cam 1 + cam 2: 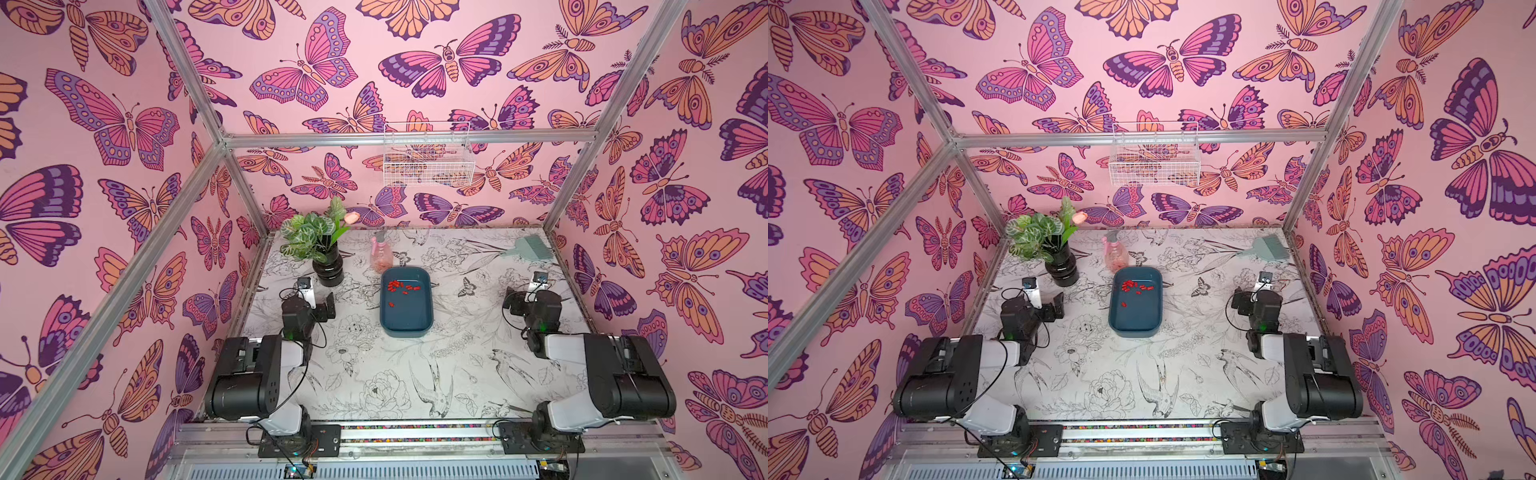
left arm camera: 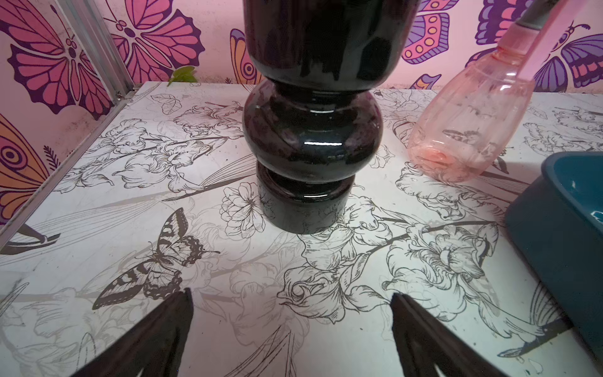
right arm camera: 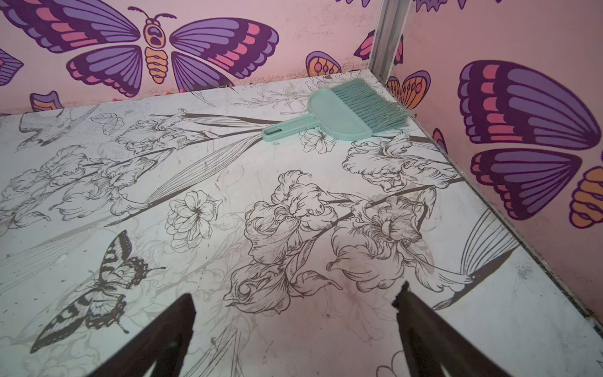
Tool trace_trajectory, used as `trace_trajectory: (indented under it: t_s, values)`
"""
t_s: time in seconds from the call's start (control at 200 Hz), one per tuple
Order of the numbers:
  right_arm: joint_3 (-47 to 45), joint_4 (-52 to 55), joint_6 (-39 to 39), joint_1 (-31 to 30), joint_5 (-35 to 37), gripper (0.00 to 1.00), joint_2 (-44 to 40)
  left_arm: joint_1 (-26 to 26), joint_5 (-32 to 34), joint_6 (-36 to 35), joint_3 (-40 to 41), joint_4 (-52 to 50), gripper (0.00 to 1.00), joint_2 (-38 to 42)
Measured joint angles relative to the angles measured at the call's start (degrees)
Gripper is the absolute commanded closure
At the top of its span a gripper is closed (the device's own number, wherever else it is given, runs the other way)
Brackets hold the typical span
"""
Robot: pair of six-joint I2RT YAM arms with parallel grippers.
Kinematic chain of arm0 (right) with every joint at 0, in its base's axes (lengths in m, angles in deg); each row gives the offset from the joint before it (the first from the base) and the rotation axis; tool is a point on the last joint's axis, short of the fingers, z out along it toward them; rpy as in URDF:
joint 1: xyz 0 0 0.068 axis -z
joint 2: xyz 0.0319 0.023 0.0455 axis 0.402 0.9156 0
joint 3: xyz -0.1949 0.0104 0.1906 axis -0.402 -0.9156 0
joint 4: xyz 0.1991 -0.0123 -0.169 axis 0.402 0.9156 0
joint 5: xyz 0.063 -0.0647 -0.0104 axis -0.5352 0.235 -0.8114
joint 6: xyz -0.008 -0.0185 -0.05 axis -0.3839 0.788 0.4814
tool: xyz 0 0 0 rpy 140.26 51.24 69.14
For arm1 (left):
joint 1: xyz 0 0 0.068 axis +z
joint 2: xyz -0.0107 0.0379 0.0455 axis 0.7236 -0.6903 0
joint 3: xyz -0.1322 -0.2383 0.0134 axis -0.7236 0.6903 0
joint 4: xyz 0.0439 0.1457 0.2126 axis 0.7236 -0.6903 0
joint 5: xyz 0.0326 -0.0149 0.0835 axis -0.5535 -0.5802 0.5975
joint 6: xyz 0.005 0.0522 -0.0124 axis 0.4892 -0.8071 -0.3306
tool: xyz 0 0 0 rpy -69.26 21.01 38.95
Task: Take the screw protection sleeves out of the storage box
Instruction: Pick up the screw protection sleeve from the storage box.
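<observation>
The storage box (image 1: 409, 318) (image 1: 1138, 319) is a dark teal tray lying in the middle of the table. Several tiny red screw protection sleeves (image 1: 399, 286) (image 1: 1131, 285) are scattered in its far half, with one lone sleeve (image 1: 391, 304) nearer the centre. My left gripper (image 1: 326, 306) (image 2: 290, 297) rests to the left of the box, open, with only printed tabletop between its fingers. In the left wrist view a corner of the box (image 2: 561, 228) shows at the edge. My right gripper (image 1: 524, 298) (image 3: 295, 293) sits well right of the box, open and empty.
A black vase (image 1: 328, 270) (image 2: 310, 130) with a plant stands just beyond the left gripper. A pink spray bottle (image 1: 381, 253) (image 2: 470, 124) stands behind the box. A mint hand brush (image 1: 530, 247) (image 3: 342, 111) lies at the back right corner. A white wire basket (image 1: 428, 160) hangs on the back wall.
</observation>
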Motion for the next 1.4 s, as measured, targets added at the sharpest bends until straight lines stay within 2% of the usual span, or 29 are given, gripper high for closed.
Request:
trace_trajectory:
  t_s: [1.242, 1.317, 1.397]
  values:
    - [-0.28, -0.59, 0.09, 0.0, -1.22, 0.01, -0.15, -0.02, 0.07, 0.0, 0.0, 0.0, 0.0, 0.04]
    - [-0.98, 0.48, 0.22, 0.0, -1.7, 0.01, -2.32, -0.31, 1.27, 0.0, 0.35, -0.59, 0.0, 1.64]
    - [-0.72, 6.49, -0.42, 0.0, -1.64, 0.01, -8.39, -0.81, 2.58, 0.02, 0.96, -4.24, 0.0, 8.22]
